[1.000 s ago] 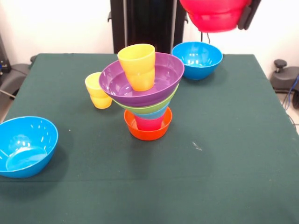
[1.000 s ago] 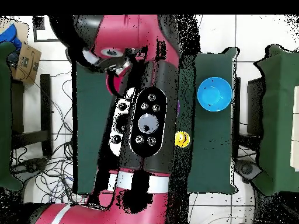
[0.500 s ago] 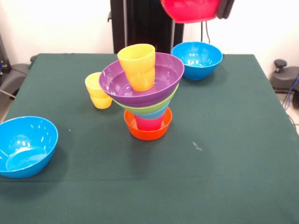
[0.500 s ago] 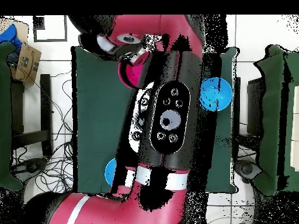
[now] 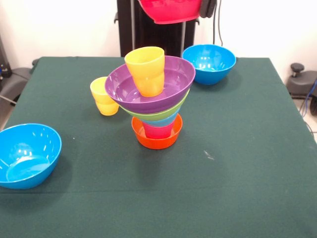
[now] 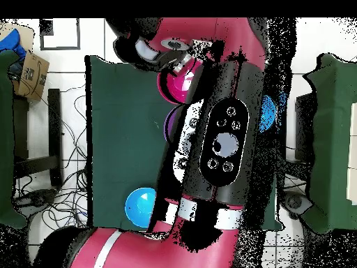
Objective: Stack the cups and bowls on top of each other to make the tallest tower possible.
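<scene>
— Two blue glossy plastic bowls sit apart from the many-coloured tower of nested bowls and cups (image 5: 153, 106): one (image 5: 27, 154) well off to its front left, the other (image 5: 209, 63) behind it to the right.

— And the tower itself?

— Glossy orange bowl (image 5: 156, 139) at the base on the green worktop (image 5: 237, 163), widening up to the big purple bowl (image 5: 148, 84), with a yellow-orange stepped tumbler (image 5: 146, 69) standing inside that.

— Anything beside it?

— A small yellow plastic cup (image 5: 104, 96), just left of the tower.

— The hand?

— Up high to the right of the tower (image 5: 171, 5), carrying a glossy red bowl (image 5: 170, 11). The grip itself is hidden, so I can't tell how wide it is.
</scene>
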Available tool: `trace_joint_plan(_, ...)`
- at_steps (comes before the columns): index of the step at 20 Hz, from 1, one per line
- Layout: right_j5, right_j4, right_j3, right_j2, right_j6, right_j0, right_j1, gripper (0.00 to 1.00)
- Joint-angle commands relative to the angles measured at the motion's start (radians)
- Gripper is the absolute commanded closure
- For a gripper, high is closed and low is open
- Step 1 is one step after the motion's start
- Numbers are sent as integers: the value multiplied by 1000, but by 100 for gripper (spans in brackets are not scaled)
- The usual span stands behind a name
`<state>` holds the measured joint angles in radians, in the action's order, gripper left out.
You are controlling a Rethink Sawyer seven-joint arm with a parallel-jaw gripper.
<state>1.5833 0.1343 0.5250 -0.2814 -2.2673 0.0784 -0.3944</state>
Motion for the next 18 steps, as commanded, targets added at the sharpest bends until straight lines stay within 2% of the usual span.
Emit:
trace_joint_plan(1, -21, -71, 91, 108, 300, 19, 23, 100)
trace_joint_plan(10, -97, -93, 143, 100, 332, 29, 21, 100)
trace_joint_plan(18, -185, -106, 246, 95, 352, 25, -21, 100)
